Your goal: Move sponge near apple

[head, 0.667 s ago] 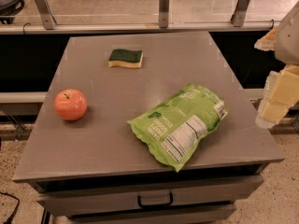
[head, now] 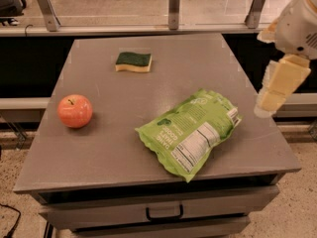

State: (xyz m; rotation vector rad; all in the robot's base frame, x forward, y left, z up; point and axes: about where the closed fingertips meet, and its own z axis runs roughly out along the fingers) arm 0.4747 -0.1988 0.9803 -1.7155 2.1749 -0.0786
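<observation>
Approach step, sponge [head: 133, 61] untouched. It sits at the table's [head: 124, 148] far side, well apart from the apple [head: 75, 111] at front-left. Gripper [head: 275, 90] hangs off the right edge, near the green snack bag [head: 190, 130]; it's open. Next you'll need to reach across to the sponge, clearing the bag.
</observation>
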